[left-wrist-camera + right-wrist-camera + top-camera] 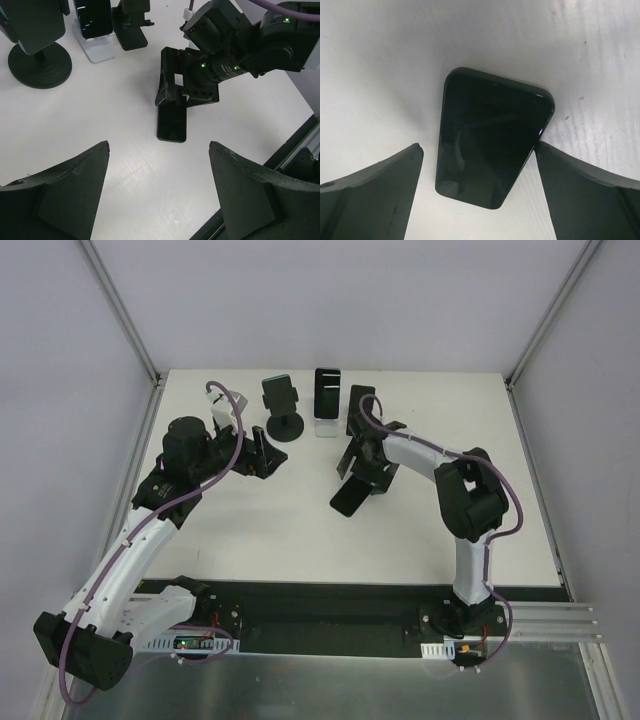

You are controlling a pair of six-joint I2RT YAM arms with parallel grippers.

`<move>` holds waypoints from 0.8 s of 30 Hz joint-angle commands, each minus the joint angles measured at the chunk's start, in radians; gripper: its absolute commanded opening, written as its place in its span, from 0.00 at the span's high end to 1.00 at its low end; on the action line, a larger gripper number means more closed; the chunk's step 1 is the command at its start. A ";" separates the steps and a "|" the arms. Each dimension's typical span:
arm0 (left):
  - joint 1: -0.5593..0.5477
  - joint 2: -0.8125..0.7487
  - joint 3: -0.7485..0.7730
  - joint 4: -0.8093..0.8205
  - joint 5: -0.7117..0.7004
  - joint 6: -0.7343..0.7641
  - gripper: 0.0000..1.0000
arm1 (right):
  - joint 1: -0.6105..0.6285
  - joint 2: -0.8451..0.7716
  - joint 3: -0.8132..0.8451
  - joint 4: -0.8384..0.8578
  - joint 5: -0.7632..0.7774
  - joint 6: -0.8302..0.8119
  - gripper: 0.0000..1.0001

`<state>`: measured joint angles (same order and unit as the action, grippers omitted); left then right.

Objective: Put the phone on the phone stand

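Observation:
A black phone [349, 499] [172, 123] [492, 135] lies flat on the white table, screen up. My right gripper [353, 478] [176, 93] [477, 146] hangs over it, open, one finger on each side. In the right wrist view the right finger [580, 190] touches the phone's edge and the left finger [375, 192] stands apart from it. Three stands are at the back: a black round-base stand [284, 416] [39, 62], a white stand [327, 420] [93, 44] with a dark phone in it, and a black stand [360, 406] [131, 31]. My left gripper [262, 453] [159, 146] is open and holds nothing.
The right arm's body [470, 495] curves over the table's right half. The left arm [185, 465] stands near the round-base stand. The table's near edge with a dark rail [295, 150] runs well away from the phone.

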<state>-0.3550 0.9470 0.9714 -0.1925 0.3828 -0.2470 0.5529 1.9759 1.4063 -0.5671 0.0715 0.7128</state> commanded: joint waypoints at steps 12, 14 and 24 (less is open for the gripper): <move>0.051 0.006 -0.007 0.016 0.030 -0.018 0.21 | 0.048 0.230 0.344 -0.367 0.065 -0.130 0.02; 0.051 0.004 -0.008 0.015 0.028 -0.017 0.21 | 0.047 0.232 0.346 -0.361 0.062 -0.154 0.07; 0.054 0.007 -0.008 0.016 0.041 -0.025 0.21 | 0.044 0.199 0.272 -0.245 -0.005 -0.188 0.49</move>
<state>-0.3122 0.9623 0.9661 -0.1947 0.3946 -0.2543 0.5949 2.1811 1.7107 -0.8532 0.1371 0.5415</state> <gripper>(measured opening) 0.785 0.630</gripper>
